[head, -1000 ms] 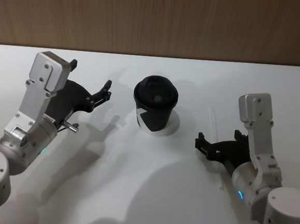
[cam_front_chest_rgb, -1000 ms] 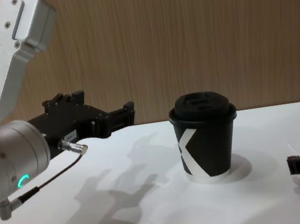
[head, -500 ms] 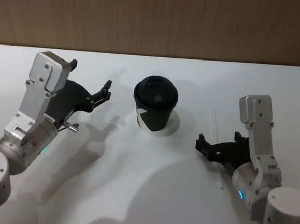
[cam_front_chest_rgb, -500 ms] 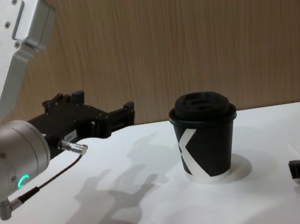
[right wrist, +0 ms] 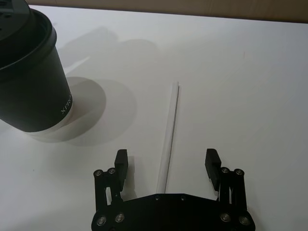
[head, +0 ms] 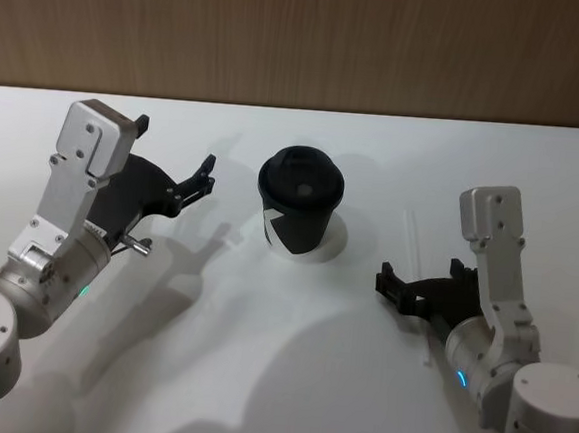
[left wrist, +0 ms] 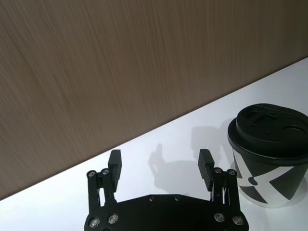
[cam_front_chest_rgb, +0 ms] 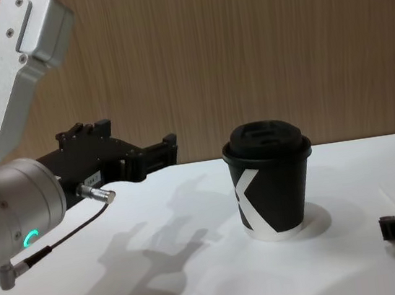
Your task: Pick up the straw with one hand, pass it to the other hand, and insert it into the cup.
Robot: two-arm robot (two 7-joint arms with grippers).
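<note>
Black two-finger right gripper (right wrist: 166,156) poised low over the long, thin white straw (right wrist: 171,126), ready to pinch.
Its jaws are spread wide, and the straw lies flat on the white table (right wrist: 250,72) between them, running straight ahead. The small black paper cup (right wrist: 29,72) with a domed lid stands ahead and to its left. As I judge it, the gripper should sink until its tips nearly meet the table, keep the straw centred, and close gently so the straw neither rolls nor crushes. The black left gripper (head: 175,145) on its silver wrist, also open wide, hangs raised to the left of the cup.
</note>
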